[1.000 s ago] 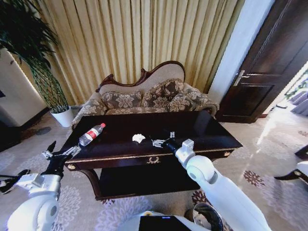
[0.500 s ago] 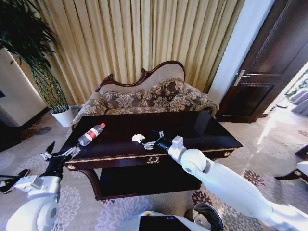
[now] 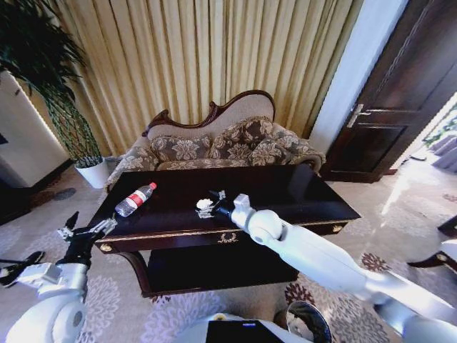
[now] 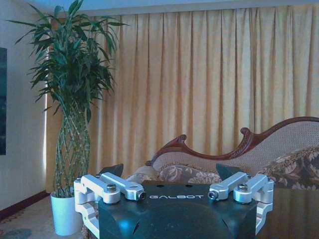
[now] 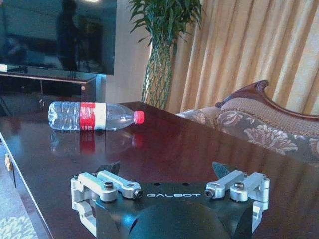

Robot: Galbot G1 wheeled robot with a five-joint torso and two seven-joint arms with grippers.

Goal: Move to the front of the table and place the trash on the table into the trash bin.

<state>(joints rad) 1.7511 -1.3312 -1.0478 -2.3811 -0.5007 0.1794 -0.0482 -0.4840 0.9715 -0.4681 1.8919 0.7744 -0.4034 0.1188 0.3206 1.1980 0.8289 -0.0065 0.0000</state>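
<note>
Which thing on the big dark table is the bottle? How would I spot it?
Find the big shiny dark table in front of the flowery sofa. Near its end on the robot's left, toward the potted plant, the bottle lies on its side. It is clear plastic with a red label and red cap, unlike the crumpled white paper wad mid-table by the right gripper.

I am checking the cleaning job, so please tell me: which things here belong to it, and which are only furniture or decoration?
Belong to the job:
- table
- plastic bottle, lying on its side
- crumpled paper wad, with the right gripper at it, fingers open
- trash bin beside the robot

Just lying about:
- sofa
- potted plant
- curtains
- door
- left gripper, idle off the table's corner
</note>
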